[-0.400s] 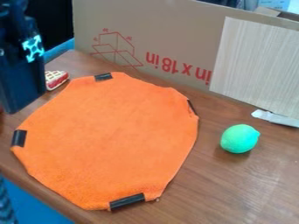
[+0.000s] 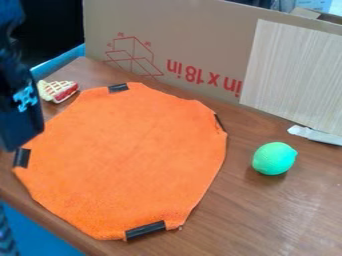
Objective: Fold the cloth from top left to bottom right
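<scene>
Gripper [image 2: 21, 117] is cut off at left edge; open or closed, cannot tell.

We see a cloth [image 2: 127, 155] in one strong orange, with black patches [image 2: 145, 230] along its rim. The table [image 2: 267, 220] is a warm reddish brown, streaked with darker grain. The lemon-shaped toy [image 2: 274, 159] is a bright minty green, and the small toy pie [image 2: 57, 91] shows cream latticework over red. Our cardboard box [image 2: 200, 30] is dull tan, printed with red lettering and a red line drawing; the panel [image 2: 290, 75] against it is pale beige with fine upright streaks. We see a white strip [image 2: 314, 135] too. The robot arm [image 2: 17, 85] looks blue-black, its pale blue marking perhaps made of arrow shapes, though we can't make it out well.
</scene>
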Available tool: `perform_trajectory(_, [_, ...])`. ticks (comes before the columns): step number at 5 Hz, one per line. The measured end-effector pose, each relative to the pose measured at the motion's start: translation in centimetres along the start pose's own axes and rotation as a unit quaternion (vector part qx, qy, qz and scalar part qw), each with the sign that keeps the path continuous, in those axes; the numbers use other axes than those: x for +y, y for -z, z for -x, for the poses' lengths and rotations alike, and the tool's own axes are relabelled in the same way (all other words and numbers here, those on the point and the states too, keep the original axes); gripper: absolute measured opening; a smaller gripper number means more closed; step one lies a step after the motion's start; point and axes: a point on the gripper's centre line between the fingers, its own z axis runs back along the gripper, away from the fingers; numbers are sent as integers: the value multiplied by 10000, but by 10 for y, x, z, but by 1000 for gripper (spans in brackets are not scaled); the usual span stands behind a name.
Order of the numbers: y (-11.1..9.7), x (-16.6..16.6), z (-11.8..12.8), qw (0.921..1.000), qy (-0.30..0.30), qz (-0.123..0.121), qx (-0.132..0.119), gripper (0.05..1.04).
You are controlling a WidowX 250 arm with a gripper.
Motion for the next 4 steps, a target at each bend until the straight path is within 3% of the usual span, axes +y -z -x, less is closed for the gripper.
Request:
perform_trajectory(1, [23,26,-5,9988,480,-3,-58,1000])
perform_trajectory(2, [41,42,-14,9927,1144,-245,-288,1000])
perform_trajectory(3, [60,64,-35,9736,2208,-124,-573,1000])
perform_trajectory(4, [71,84,-51,9608,2625,-492,-750,1000])
